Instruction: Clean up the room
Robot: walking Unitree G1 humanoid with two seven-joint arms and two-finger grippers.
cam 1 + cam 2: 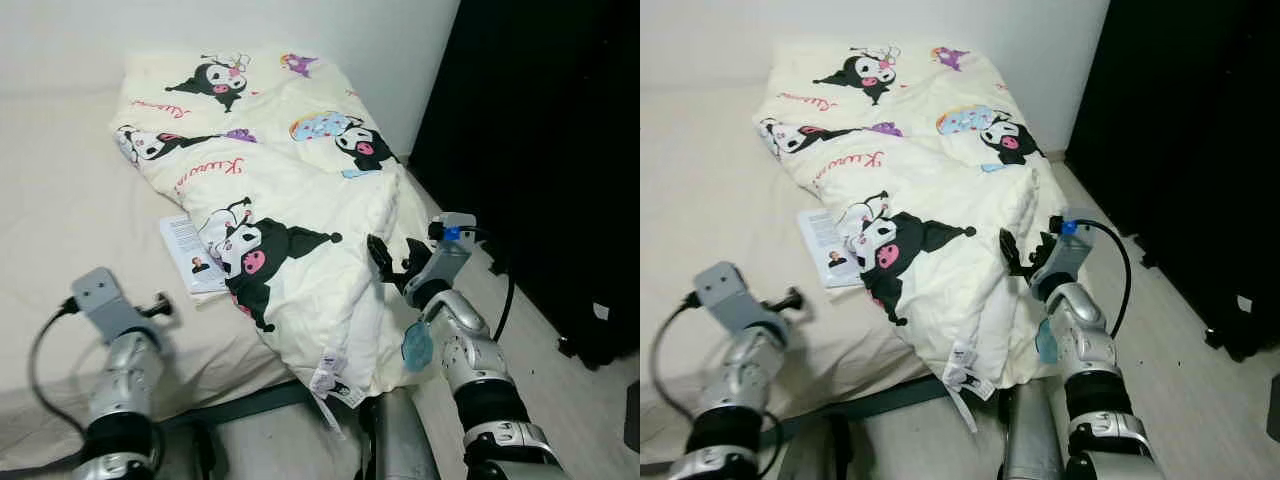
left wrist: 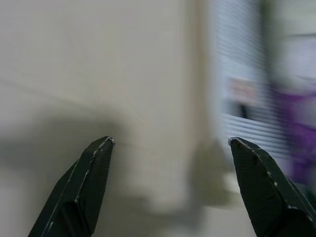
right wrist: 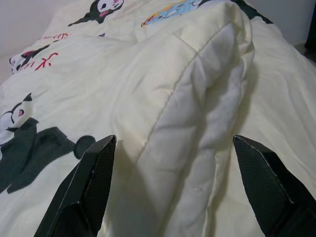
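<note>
A cream quilt (image 1: 290, 200) printed with black cartoon figures lies crumpled across the bed (image 1: 70, 210), its near corner hanging over the front edge. My right gripper (image 1: 385, 262) is open at the quilt's right side, its fingers (image 3: 89, 182) spread to either side of a thick fold (image 3: 197, 113). A booklet (image 1: 190, 255) lies on the sheet, half tucked under the quilt. My left gripper (image 1: 162, 304) is open low over the bare sheet just left of the booklet; its wrist view is blurred, with the fingers (image 2: 94, 168) apart.
A black wardrobe or cabinet (image 1: 560, 150) stands close on the right, with a strip of pale floor (image 1: 540, 350) between it and the bed. A white wall (image 1: 200, 30) runs behind the bed. A care label (image 1: 335, 385) dangles from the quilt's hanging corner.
</note>
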